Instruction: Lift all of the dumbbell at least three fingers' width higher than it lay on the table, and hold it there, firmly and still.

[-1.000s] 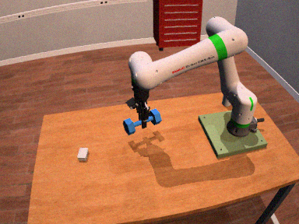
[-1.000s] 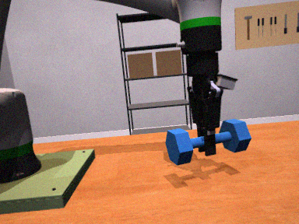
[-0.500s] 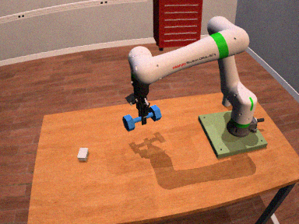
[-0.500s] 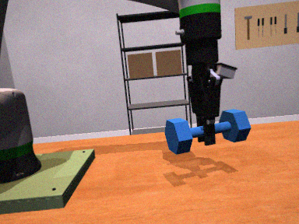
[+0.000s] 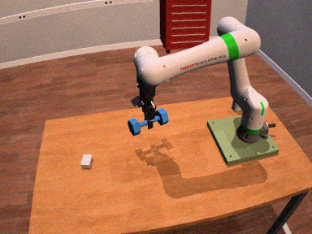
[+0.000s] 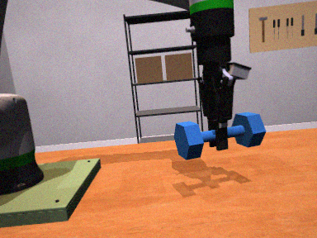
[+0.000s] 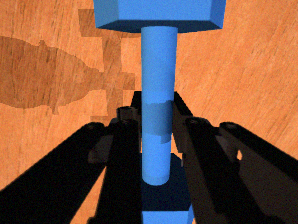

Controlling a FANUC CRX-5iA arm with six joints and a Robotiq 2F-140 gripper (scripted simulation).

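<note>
Evidently the black two-finger gripper [image 6: 219, 138] clamps the blue hex-ended dumbbell [image 6: 220, 134] mid-bar, so both heads balance level, clear above the orange wooden table [image 6: 256, 198].

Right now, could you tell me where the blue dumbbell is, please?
The dumbbell hangs above the table, gripped by its bar in the gripper; in the top view it is left of the green base plate.

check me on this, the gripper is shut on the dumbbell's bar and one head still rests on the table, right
Not quite. The gripper is shut on the bar of the dumbbell, but neither head touches the table. The exterior view shows both heads hanging above it, with the shadow lying apart below.
</note>
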